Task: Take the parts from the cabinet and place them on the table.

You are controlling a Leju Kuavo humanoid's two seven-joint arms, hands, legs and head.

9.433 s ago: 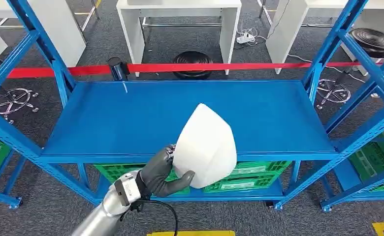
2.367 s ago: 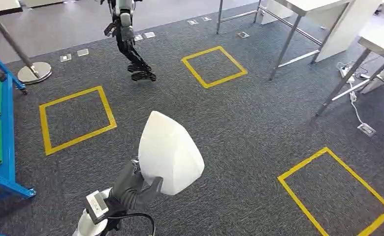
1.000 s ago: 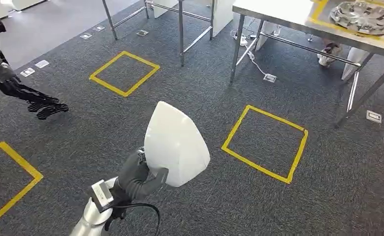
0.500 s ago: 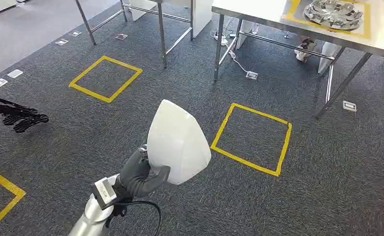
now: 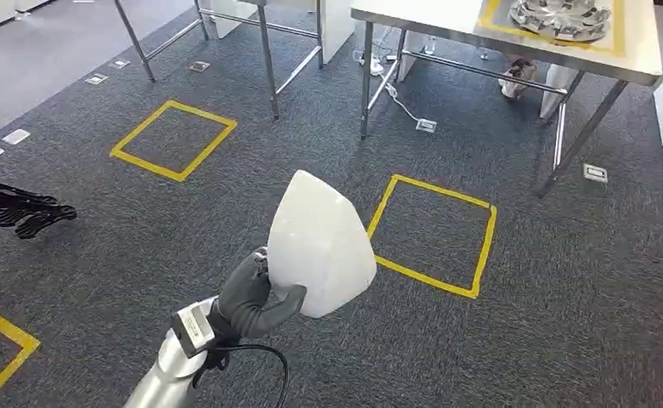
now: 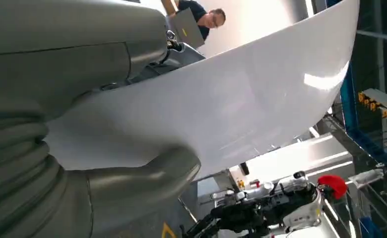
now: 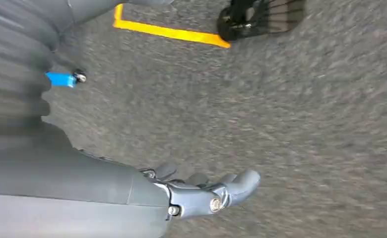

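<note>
White part (image 5: 321,242), a smooth curved shell with a pointed top and a rounded lower edge, sits in the left hand (image 5: 250,303) in the head view, held up above the dark grey carpet (image 5: 566,289); the thumb wraps over its lower rim and the fingers lie behind it. Just beyond it on the carpet is a yellow taped square (image 5: 434,235), with another yellow square (image 5: 173,139) well apart toward the far left. At the far right corner of the view stands the desk (image 5: 643,51), white-topped on metal legs, carrying a silvery metal part (image 5: 559,17) inside a yellow outline. From the left wrist view, the part (image 6: 221,99) is a broad, glossy white surface, with the hand (image 6: 107,124) clamped on its edge, thick thumb pressed beneath. From the right wrist view, the right hand (image 7: 201,193) hangs over the carpet holding nothing, fingers slightly curled and apart.
</note>
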